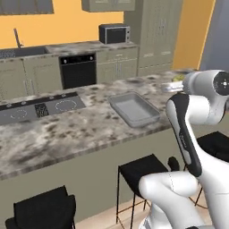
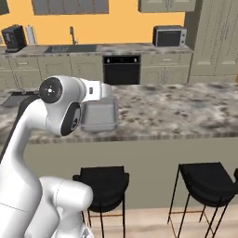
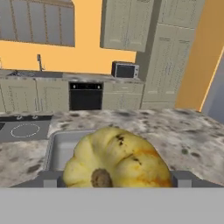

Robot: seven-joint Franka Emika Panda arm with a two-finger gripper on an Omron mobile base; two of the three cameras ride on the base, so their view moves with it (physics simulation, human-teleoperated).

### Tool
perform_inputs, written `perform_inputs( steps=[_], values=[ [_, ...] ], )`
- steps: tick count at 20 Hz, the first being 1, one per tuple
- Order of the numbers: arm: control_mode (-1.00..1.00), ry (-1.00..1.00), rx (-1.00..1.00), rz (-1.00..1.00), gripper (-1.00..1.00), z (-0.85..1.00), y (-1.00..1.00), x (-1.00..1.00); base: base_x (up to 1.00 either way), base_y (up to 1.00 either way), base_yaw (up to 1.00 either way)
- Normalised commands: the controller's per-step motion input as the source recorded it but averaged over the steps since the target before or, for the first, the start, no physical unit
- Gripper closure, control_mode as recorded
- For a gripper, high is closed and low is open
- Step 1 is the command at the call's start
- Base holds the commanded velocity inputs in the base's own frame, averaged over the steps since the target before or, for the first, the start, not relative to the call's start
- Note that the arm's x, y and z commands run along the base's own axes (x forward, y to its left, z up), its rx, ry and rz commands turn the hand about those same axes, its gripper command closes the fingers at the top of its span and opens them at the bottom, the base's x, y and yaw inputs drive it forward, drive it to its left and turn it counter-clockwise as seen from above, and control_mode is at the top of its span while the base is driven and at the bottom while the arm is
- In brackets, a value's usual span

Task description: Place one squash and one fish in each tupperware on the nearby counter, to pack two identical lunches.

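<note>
A roundish yellow squash (image 3: pixel 118 159) looms large in the hand view, wedged between the two dark fingertips of my gripper (image 3: pixel 114 179), which is shut on it. Behind the squash lies a shallow light-grey tupperware (image 3: pixel 57 148) on the speckled counter, with nothing visible inside it. From the left base view the same tupperware (image 1: pixel 134 109) sits near the counter's front edge, and my gripper (image 1: pixel 173 85) hovers to its right with a bit of the yellow squash (image 1: pixel 179 78) showing. In the right base view my arm covers part of the tupperware (image 2: pixel 100 118). The fish are out of view.
A cooktop (image 1: pixel 42 107) is set into the counter to the left of the tupperware. Black stools (image 1: pixel 143 172) stand below the counter's front edge. Along the back wall are an oven (image 1: pixel 78 70), a microwave (image 1: pixel 114 33) and a sink (image 2: pixel 69 48).
</note>
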Motion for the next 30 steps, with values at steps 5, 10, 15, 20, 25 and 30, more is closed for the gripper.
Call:
perform_inputs(
  steps=[5, 10, 15, 20, 25, 30],
  values=[
    [1.0, 0.0, 0.0, 0.0, 1.0, 0.0, 0.0, 0.0, 0.98, -0.07, 0.33],
    [1.0, 0.0, 0.0, 0.0, 1.0, 0.0, 0.0, 0.0, 0.99, -0.07, 0.22],
    [-1.0, 0.16, 0.0, 0.17, 1.0, -0.19, 0.0, 0.97, 0.0, 0.0, 0.0],
    [-1.0, 0.29, -0.02, 0.2, 1.0, -0.51, 0.31, 0.69, 0.0, 0.0, 0.0],
    [-1.0, 0.09, -0.01, 0.13, 1.0, -0.49, 0.3, 0.45, 0.0, 0.0, 0.0],
    [-1.0, 0.0, -0.01, 0.01, 1.0, -0.41, 0.06, 0.4, 0.0, 0.0, 0.0]
  ],
)
